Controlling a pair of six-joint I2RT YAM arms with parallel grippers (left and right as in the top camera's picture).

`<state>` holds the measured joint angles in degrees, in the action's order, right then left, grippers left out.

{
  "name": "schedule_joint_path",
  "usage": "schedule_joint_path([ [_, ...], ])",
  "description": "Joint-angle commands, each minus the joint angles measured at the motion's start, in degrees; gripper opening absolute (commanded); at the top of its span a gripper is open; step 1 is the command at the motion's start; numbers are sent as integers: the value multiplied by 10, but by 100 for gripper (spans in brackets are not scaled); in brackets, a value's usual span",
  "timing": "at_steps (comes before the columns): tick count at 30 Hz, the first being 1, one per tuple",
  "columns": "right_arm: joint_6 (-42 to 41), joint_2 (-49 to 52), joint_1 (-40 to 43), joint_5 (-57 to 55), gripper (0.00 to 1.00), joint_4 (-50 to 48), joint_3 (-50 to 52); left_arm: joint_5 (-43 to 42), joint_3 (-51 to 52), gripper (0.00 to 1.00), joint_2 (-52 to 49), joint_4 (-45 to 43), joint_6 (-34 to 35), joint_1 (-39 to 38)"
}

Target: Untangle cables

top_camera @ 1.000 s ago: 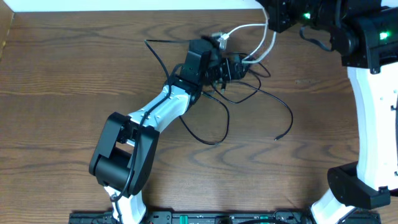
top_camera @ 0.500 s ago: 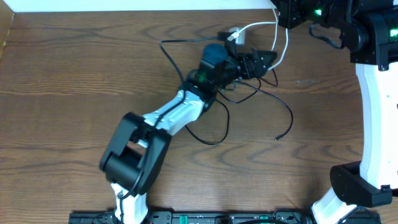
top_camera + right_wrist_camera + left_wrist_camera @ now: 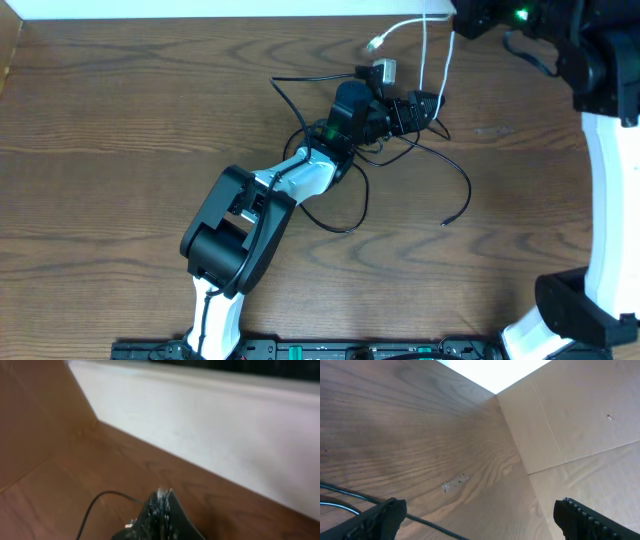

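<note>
Left gripper (image 3: 420, 108) is wide open with nothing in it. It hovers low over the knot of cables near the far middle of the table (image 3: 120, 120). In the left wrist view its two fingers (image 3: 385, 516) stand far apart with mostly bare wood and cardboard between them. A strand of the black cable (image 3: 430, 521) crosses just by the left finger; I can't tell whether it touches.

The black cable (image 3: 467, 183) sprawls in loops under and around the left gripper. One loop runs back beside the left forearm, and the free end lies well to the right of the gripper, on the near side.

The white cable (image 3: 425, 55) comes out of the knot right beside the left fingertips. It runs up as two strands to the right gripper (image 3: 462, 22) at the far right corner. A small plug (image 3: 373, 45) dangles left of those strands, and the pale block just behind the left gripper is its wrist camera.

Right gripper (image 3: 161, 497) is closed tight with a white bit pinched at the tips, which looks like the white cable. The black cable (image 3: 92, 505) curves off to its left.
</note>
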<state>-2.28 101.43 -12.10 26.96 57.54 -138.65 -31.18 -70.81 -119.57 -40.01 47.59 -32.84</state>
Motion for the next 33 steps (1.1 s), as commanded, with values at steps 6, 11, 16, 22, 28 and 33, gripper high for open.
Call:
schedule_joint_path([
  [6, -95, -36, 43, -67, 1, -9, -4, 3, -5, 98, 0, 11, -21, 0],
  [11, -104, -36, 59, -111, 1, 1, -4, 4, -5, 99, 0, 59, -22, 4],
  [16, -104, -37, 73, -110, 1, -8, -4, 8, -5, 99, 0, 125, -67, 10],
  [22, -104, -38, 84, -142, 1, -3, -4, 24, -5, 99, 0, 206, -123, 10],
  [28, -103, -19, 84, -275, 1, 58, -3, 38, -5, 77, 0, 261, -170, 10],
  [33, -103, 28, 83, -267, 1, 120, -3, 33, -5, 69, 0, 271, -170, 10],
])
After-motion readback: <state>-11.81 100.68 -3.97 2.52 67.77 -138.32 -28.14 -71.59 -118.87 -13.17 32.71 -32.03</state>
